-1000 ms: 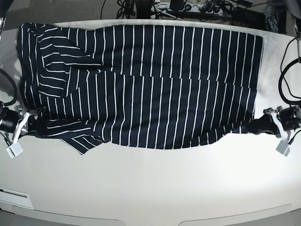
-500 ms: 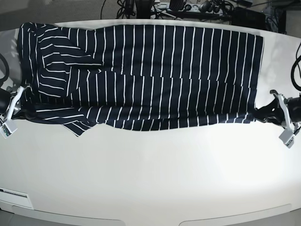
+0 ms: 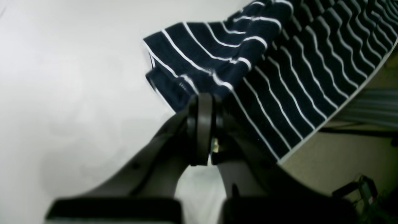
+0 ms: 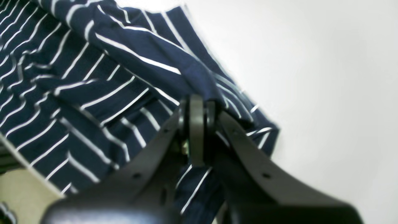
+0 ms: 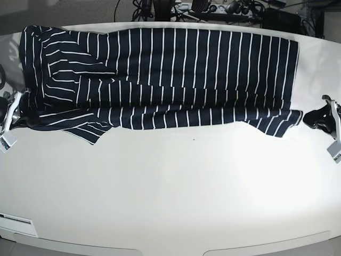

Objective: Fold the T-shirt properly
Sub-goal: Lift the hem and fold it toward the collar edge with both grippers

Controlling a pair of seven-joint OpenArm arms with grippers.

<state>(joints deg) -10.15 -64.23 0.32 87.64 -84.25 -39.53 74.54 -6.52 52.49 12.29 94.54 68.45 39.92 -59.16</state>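
Note:
The T-shirt, dark navy with thin white stripes, lies stretched along the far half of the white table, its near edge doubled back over itself. At the right end of the base view my left gripper is shut just off the shirt's hem corner. The left wrist view shows its fingertips shut, with the cloth just beyond them. My right gripper, at the left end, is shut on the sleeve-side edge. In the right wrist view the striped fabric bunches up at the closed right gripper.
Cables and a power strip lie on the floor beyond the table's far edge. A small label sits at the front left corner. The table's side edge runs close beside my left gripper.
Both grippers have carried the shirt's near edge toward the far side of the table. The shirt's visible band is narrower, and the folded layer now lies over the back part.

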